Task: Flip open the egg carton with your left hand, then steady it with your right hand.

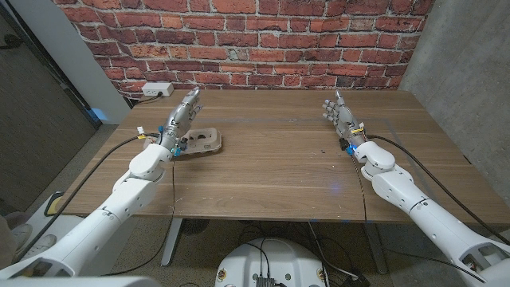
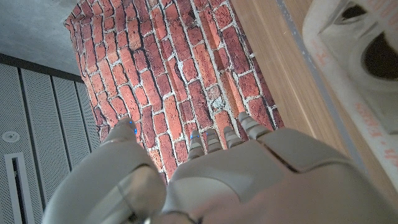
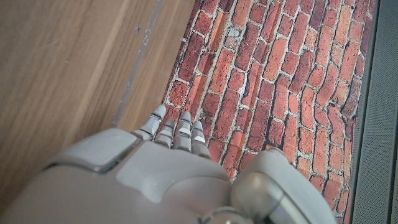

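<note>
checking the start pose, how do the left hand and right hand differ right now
The left hand is raised right beside the egg carton, partly overlapping it in the head view; the right hand stands far from it over bare table. Whether the left touches the carton is unclear. Both hold nothing, fingers pointing toward the brick wall.

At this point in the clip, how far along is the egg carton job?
Nothing looks done yet. The egg carton lies closed on the wooden table. The left robot hand is raised beside it, fingers apart, holding nothing. The right robot hand is up far across the table, also empty. Left to do: flip the lid open with the left, then steady the carton with the right.
</note>
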Tool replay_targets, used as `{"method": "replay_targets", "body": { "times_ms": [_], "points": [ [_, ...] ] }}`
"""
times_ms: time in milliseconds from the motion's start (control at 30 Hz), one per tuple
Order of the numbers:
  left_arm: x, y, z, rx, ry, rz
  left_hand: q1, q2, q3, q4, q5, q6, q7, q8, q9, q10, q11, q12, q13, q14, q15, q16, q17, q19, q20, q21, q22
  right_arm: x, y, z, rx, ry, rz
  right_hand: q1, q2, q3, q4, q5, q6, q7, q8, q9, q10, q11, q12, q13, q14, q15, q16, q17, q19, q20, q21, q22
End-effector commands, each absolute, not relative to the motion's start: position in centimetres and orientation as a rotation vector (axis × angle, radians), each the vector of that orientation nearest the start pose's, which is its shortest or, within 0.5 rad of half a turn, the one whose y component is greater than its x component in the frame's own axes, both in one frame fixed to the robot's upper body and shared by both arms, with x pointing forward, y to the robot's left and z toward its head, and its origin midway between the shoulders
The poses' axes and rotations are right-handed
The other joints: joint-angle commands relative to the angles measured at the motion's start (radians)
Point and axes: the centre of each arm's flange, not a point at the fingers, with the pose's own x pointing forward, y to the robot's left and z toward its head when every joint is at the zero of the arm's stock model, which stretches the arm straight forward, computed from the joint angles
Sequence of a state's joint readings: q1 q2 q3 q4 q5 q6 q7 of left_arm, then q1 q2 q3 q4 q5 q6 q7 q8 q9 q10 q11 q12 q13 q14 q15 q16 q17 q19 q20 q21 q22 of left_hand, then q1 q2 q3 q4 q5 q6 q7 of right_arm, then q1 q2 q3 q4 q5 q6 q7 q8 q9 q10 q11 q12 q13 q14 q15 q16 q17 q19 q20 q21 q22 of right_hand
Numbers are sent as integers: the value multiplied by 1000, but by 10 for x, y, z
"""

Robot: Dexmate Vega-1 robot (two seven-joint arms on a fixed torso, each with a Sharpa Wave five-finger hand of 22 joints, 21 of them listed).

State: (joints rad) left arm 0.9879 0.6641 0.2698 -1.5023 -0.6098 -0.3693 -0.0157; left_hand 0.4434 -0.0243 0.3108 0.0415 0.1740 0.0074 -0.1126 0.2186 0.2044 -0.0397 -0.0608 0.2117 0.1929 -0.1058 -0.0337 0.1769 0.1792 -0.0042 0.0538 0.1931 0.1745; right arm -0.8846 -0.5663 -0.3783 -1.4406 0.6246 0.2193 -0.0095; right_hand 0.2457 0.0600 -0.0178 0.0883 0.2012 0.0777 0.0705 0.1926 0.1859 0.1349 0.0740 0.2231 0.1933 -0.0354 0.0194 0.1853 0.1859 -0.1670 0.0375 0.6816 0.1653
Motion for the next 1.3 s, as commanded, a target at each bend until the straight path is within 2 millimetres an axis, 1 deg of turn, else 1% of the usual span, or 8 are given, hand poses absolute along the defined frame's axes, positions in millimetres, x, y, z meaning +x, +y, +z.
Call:
{"method": "replay_targets", "body": {
  "times_ms": [33,433,500,900,1000,1067,1133,1300],
  "points": [
    [571,344,2,159,-777,-117,1,5,0,-4,2,-1,-8,2,3,2,-10,3,3,-13,-4,4,4,-9,8,-1,5,631,-281,-18,-34,-605,259,10,4,0,-6,5,3,-8,5,4,0,-11,3,3,1,-5,5,1,-6,-6,-3,4],
    [544,359,18,383,-805,37,3,5,0,-7,3,-2,-12,0,3,6,-10,4,3,-24,-3,2,3,-19,11,-3,5,631,-291,-22,-32,-596,278,16,5,2,-11,5,3,-10,5,4,2,-9,4,3,5,-6,6,0,0,-6,-9,4],
    [542,360,19,402,-802,54,5,5,1,-9,3,-5,-17,-2,3,6,-11,4,3,-29,-4,1,3,-23,12,-4,5,632,-293,-22,-20,-593,291,21,5,2,-15,4,9,-21,7,3,9,-37,7,3,11,-14,8,-1,3,-4,-17,4],
    [527,365,20,527,-750,108,24,4,5,-24,6,-4,-37,-3,1,25,-42,11,4,-35,-11,4,2,-34,28,-4,5,637,-300,-7,-43,-682,323,56,16,16,-37,5,16,-39,10,3,18,-51,11,3,31,-33,13,-4,18,-3,-38,4],
    [526,364,23,582,-749,123,27,2,5,-27,6,-10,-18,-6,1,23,-44,9,5,-37,-16,4,2,-37,30,-4,5,635,-301,-5,-30,-690,325,68,18,21,-45,5,28,-44,14,3,25,-58,14,3,37,-38,14,-5,29,-8,-42,4],
    [525,364,23,606,-747,133,35,2,6,-34,8,-4,18,-5,0,33,-38,12,6,-32,-35,8,2,-29,14,1,5,635,-301,-4,-31,-691,329,86,24,29,-56,5,42,-51,18,3,43,-63,20,3,50,-43,16,-6,41,-12,-47,4],
    [523,363,23,631,-750,151,40,3,8,-38,9,0,26,-4,-1,39,-29,14,6,-27,-43,9,1,-25,0,3,4,633,-301,-2,-71,-696,322,89,24,30,-58,5,43,-51,18,3,44,-65,20,3,51,-45,15,-6,44,-13,-48,4],
    [518,362,28,739,-745,179,48,-1,7,-45,11,13,0,-1,-3,50,-33,17,5,-19,-52,11,0,-18,-12,5,4,632,-300,-1,-80,-701,318,95,24,32,-62,5,45,-51,18,3,46,-65,21,2,51,-44,14,-6,46,-15,-51,4]
  ]
}}
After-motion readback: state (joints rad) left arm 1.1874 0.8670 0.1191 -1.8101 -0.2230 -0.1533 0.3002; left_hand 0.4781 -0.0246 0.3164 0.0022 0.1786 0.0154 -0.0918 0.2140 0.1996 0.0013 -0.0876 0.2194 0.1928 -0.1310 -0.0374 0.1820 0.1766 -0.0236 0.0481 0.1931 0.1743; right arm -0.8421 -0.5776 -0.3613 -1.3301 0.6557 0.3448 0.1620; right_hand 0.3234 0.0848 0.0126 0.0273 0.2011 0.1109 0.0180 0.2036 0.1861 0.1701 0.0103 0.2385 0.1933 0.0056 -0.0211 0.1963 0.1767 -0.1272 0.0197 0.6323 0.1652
